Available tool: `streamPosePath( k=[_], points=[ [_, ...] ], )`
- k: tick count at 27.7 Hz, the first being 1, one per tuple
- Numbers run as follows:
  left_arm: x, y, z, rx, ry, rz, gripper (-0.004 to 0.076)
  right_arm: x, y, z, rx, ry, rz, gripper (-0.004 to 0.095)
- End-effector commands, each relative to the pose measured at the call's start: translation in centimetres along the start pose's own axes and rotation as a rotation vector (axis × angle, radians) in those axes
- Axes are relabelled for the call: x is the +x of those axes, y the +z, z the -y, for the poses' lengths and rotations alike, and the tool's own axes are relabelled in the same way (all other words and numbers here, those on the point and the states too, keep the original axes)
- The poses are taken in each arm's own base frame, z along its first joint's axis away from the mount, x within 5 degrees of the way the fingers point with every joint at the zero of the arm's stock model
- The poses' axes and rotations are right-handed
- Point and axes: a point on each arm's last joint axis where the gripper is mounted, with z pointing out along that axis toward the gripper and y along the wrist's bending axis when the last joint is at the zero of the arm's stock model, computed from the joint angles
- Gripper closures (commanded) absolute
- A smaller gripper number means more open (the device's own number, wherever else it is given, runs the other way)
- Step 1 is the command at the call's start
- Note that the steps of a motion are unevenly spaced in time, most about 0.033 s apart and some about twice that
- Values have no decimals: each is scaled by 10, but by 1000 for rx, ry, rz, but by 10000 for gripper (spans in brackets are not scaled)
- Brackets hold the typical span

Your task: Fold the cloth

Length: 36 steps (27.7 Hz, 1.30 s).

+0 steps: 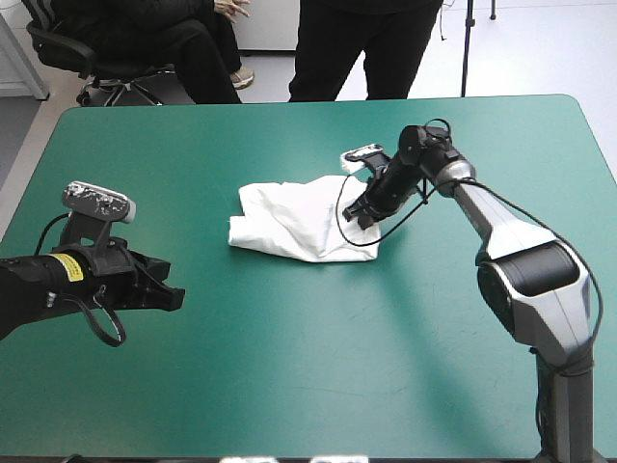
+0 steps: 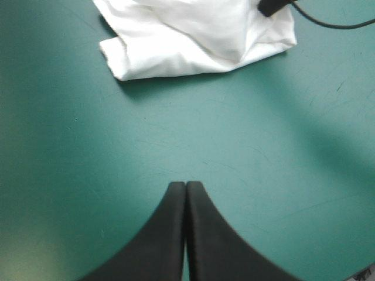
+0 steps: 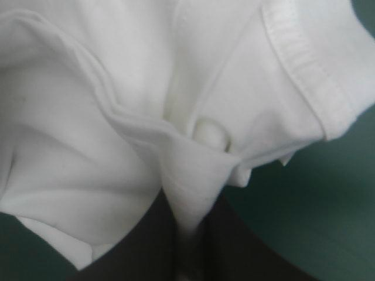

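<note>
Pinching a ridge of white fabric, the right tool (image 1: 363,218) is clamped on the T-shirt (image 1: 294,222) at the bundle's right edge. Its wrist view shows the cloth drawn into a narrow pleat between the black fingers (image 3: 246,252).

The T-shirt lies near the middle of the surface (image 1: 289,386), a little toward the far edge. It is gathered into a rough, lopsided bundle, with layers stacked and one corner poking out to the left. The left tool (image 2: 186,186) is clenched on nothing, its tips meeting in a point over bare teal-green cover (image 2: 88,175), well apart from the cloth.

By my reading the fold is partly done. The shirt is compact, but its edges are uneven and wrinkled, so at least one more fold and some tidying look to be left.

The shirt shows no print or tag. A yellow label (image 1: 66,267) on the left arm carries writing too small to read.
</note>
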Motion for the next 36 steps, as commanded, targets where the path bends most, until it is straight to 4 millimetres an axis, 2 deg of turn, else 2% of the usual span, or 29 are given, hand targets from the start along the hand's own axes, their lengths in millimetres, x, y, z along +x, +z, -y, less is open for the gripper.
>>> streamPosePath(
  k=[1, 6, 14, 17, 20, 23, 30, 32, 34, 36],
  points=[
    [2, -8, 2, 11, -6, -12, 741, 15, -70, 10, 133, 14, 101, 925],
    [2, -8, 3, 15, -8, -12, 741, 94, -106, 61, 406, 203, 101, 925],
    [1, -8, 4, 28, -4, -1, 741, 192, -148, 97, 637, 448, 128, 925],
    [1, -8, 4, 28, -4, 0, 741, 220, -160, 104, 698, 532, 128, 925],
    [1, -8, 4, 28, -4, 2, 741, 237, -175, 111, 755, 607, 141, 925],
    [1, -8, 4, 28, -1, 2, 741, 246, -184, 113, 777, 651, 155, 925],
    [1, -8, 4, 35, 19, 3, 741, 245, -181, 112, 728, 667, 170, 918],
    [1, -8, 4, 35, 19, 3, 741, 244, -181, 111, 715, 668, 177, 859],
    [1, -8, 4, 35, 19, 3, 741, 244, -180, 111, 707, 674, 178, 742],
    [1, -8, 4, 35, 19, 3, 741, 244, -180, 110, 700, 669, 177, 549]
  ],
)
